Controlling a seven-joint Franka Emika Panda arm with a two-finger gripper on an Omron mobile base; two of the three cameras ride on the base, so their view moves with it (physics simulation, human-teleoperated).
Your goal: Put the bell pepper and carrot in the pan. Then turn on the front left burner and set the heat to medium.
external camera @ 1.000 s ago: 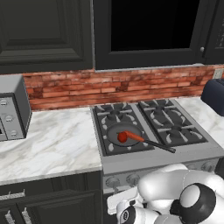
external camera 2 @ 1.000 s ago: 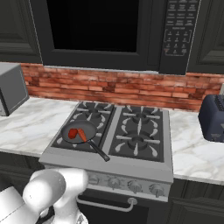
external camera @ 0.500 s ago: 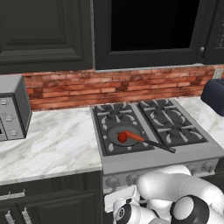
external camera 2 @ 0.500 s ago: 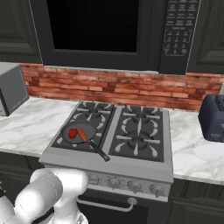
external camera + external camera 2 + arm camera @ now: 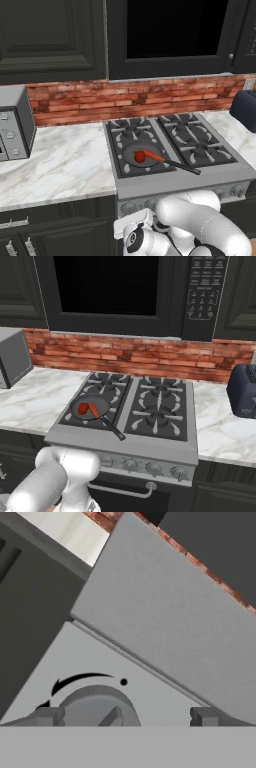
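Now bell pepper (image 5: 139,157) and carrot (image 5: 154,156) lie in pan (image 5: 142,153) on front left burner (image 5: 92,407). Arm has dropped low at stove front; fingers (image 5: 50,716) parted, empty, flanking knob (image 5: 97,706). Knob turn next.

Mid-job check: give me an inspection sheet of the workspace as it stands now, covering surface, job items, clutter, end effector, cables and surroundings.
Surface: silver stove set in a marble counter.
Job's things: bell pepper and carrot lie in the pan, which sits on the front left burner.
Clutter: grey appliance left, dark toaster right.
End effector: end effector at a stove knob, fingers either side; grip cannot be judged.
Cables: nothing seen.
Surroundings: brick backsplash, microwave, dark cabinets.
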